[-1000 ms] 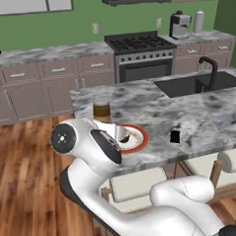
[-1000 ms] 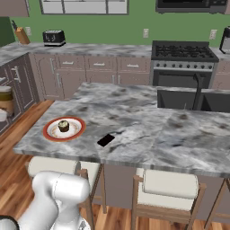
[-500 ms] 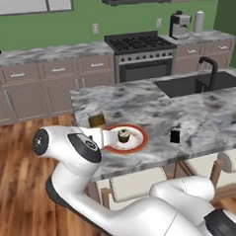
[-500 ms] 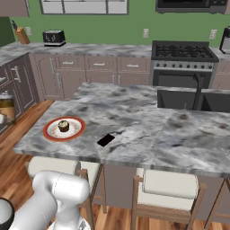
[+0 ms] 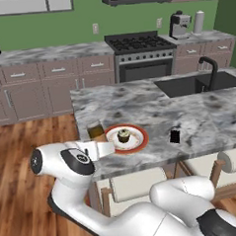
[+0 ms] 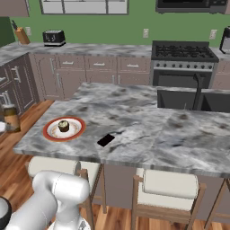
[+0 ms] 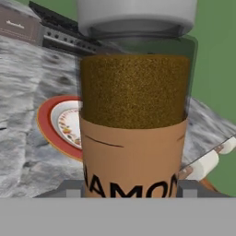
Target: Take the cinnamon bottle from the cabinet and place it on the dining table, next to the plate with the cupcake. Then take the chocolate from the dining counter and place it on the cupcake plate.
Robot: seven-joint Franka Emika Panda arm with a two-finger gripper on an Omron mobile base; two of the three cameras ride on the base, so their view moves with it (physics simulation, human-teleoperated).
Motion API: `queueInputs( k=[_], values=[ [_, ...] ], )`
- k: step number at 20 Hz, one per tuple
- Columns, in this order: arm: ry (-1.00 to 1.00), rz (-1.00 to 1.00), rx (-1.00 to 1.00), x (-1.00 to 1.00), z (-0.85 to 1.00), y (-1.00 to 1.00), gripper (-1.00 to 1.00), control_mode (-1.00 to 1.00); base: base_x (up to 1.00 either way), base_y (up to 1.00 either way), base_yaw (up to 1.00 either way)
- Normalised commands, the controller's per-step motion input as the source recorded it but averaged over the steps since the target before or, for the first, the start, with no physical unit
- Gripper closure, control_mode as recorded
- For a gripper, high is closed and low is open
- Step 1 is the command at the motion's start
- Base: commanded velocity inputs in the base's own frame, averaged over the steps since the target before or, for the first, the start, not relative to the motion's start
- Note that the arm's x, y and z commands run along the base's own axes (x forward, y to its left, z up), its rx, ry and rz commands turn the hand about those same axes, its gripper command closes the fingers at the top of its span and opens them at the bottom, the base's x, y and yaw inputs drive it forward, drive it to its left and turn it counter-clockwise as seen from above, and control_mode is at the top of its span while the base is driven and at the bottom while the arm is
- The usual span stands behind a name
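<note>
My gripper [image 5: 97, 141] is shut on the cinnamon bottle [image 5: 95, 128], a brown jar with a pale lid. The bottle [image 6: 11, 117] hangs upright just off the left edge of the dining table [image 5: 204, 115], a little left of the plate [image 5: 144, 138]. The orange-rimmed plate carries the cupcake [image 5: 123, 135]. The chocolate [image 5: 175, 136] lies flat on the marble to the plate's right. In the hand view the bottle [image 7: 133, 115] stands close between my fingertips [image 7: 69, 189], and behind it shows the plate [image 7: 44, 120]. From the right base view the plate [image 6: 47, 130], the cupcake [image 6: 64, 126] and the chocolate [image 6: 106, 140] lie near the table's front.
Padded stools [image 6: 168, 185] stand tucked under the island's front edge. A sink with a dark tap [image 5: 212, 69] is set in the island's far right. Behind stand a stove [image 5: 141, 54], drawer units [image 5: 48, 84] and a toaster [image 6: 54, 37]. Wood floor lies left of the island.
The bottle, still gripped, has come down and a little nearer beside the island's left edge. My arm's elbow has swung left and lower. Plate, cupcake and chocolate have stayed put.
</note>
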Motion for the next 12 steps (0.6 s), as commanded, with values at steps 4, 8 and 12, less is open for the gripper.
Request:
queueInputs(
  k=[4,8,12],
  values=[
    [0.0,-0.01,0.0,0.17,-0.31,-0.12,1.0,-1.0,0.0,0.0,0.0],
    [-0.04,0.0,0.02,0.2,-0.34,-0.05,1.0,-1.0,0.0,0.0,0.0],
    [-0.19,0.0,0.0,0.25,-0.37,0.0,1.0,-1.0,0.0,0.0,0.0]
  ],
)
